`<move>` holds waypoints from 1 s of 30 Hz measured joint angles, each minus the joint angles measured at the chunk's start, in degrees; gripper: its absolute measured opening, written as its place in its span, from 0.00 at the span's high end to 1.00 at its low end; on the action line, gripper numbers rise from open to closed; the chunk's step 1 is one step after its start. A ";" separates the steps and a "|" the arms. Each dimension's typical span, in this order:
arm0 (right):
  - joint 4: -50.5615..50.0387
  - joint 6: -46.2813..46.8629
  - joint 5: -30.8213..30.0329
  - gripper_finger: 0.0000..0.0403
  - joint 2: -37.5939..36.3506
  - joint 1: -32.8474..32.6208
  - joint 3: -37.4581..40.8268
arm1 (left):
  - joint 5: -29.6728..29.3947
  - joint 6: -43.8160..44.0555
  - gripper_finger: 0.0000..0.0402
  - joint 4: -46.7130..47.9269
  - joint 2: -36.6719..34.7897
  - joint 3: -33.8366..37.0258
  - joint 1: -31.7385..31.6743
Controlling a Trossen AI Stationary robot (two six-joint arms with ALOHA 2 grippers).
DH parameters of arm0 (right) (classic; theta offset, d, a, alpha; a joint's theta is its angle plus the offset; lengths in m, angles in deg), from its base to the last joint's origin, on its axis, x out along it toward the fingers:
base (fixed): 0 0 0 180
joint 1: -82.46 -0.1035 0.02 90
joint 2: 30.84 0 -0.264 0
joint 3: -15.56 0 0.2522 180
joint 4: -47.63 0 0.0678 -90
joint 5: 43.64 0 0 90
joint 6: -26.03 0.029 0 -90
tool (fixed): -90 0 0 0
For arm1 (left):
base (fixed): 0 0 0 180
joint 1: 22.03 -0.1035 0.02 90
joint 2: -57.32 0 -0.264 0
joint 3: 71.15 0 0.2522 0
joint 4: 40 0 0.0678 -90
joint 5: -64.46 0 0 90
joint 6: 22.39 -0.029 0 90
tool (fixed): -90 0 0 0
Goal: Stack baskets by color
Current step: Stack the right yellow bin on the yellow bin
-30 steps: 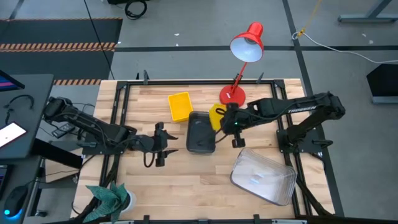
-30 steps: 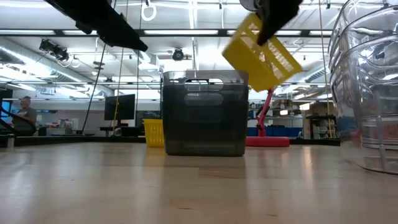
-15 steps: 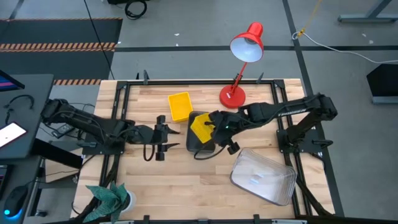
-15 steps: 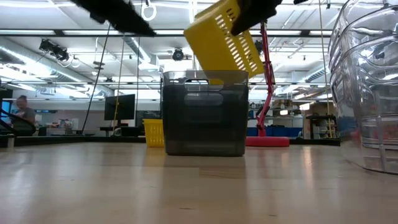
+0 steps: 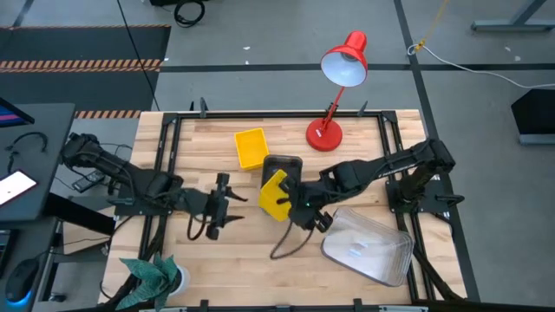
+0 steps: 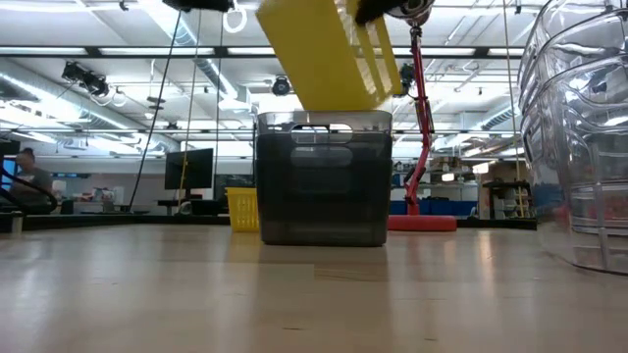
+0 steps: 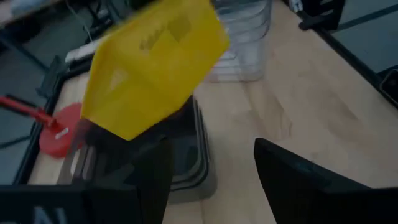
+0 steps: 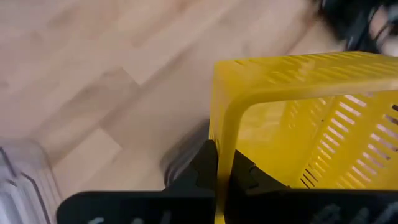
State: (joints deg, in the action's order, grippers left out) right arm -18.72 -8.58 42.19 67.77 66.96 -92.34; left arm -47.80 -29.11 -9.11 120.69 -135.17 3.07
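My right gripper (image 5: pixel 295 203) is shut on a small yellow basket (image 5: pixel 275 194) and holds it in the air over the near end of the dark-grey basket (image 5: pixel 283 168), which stands on the table. The held basket shows high in the low view (image 6: pixel 324 54). A second yellow basket (image 5: pixel 251 147) stands on the table farther back and to the left. The clear basket (image 5: pixel 368 245) stands at the near right. My left gripper (image 5: pixel 227 201) hangs open to the left of the held basket, its fingers (image 7: pixel 292 180) apart with nothing between them. My right gripper pinches the yellow basket's side wall at its rim (image 8: pixel 222 140), one finger (image 8: pixel 202 168) outside and the other (image 8: pixel 244 174) inside. The fingers slant down from the table's right. The basket is lifted clear, tilted, above the dark-grey basket.
A red desk lamp stands with its base (image 5: pixel 324 133) at the back, right of the baskets, its shade (image 5: pixel 344 61) beyond the table's far edge. A black frame (image 5: pixel 173 121) runs along the table's edges. Bare wood (image 5: pixel 260 251) lies toward the near edge.
My right gripper has carried the yellow basket from beside the lamp's base toward the table's left and near edge, across the dark-grey basket, rolling so the basket has turned and tipped. It stays shut on it. My left gripper has risen a little.
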 joint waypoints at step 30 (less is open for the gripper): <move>16.98 3.84 14.40 0.99 18.51 -9.28 -2.46 | 1.95 24.02 0.48 1.16 6.59 -0.42 16.84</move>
State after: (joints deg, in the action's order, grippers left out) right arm -1.74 -4.74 56.59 86.28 57.67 -94.80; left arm -45.85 -5.09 -7.95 127.28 -135.58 19.91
